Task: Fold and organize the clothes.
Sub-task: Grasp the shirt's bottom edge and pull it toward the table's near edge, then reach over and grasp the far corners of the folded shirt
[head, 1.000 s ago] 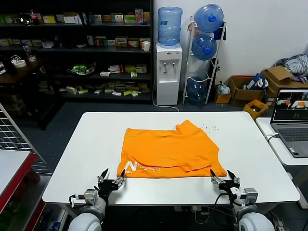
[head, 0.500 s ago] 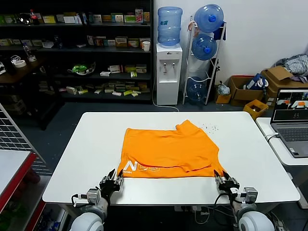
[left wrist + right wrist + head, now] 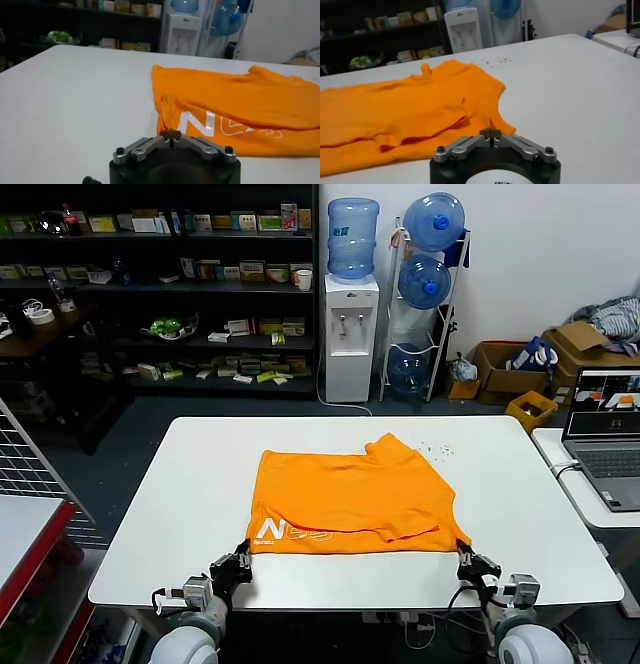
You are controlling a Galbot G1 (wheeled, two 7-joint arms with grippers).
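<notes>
An orange T-shirt [image 3: 350, 499] lies partly folded on the white table [image 3: 190, 494], with white lettering [image 3: 300, 533] along its near edge. A sleeve is folded over at the far right. My left gripper [image 3: 243, 557] is at the shirt's near left corner, shut on the hem; in the left wrist view [image 3: 171, 134] the cloth wrinkles toward its tips. At the near right corner my right gripper [image 3: 465, 561] is shut too. In the right wrist view [image 3: 491, 133] a pinched ridge of the T-shirt [image 3: 395, 110] runs up to its tips.
A laptop [image 3: 605, 434] stands open on a side table to the right. Small specks [image 3: 435, 449] dot the table beyond the shirt. Behind are a water dispenser [image 3: 350, 334], shelves [image 3: 150, 284] and cardboard boxes [image 3: 505, 369]. A wire rack [image 3: 25, 464] stands at the left.
Both grippers stayed at the shirt's near corners and went from open to shut on the hem. The shirt itself has barely shifted.
</notes>
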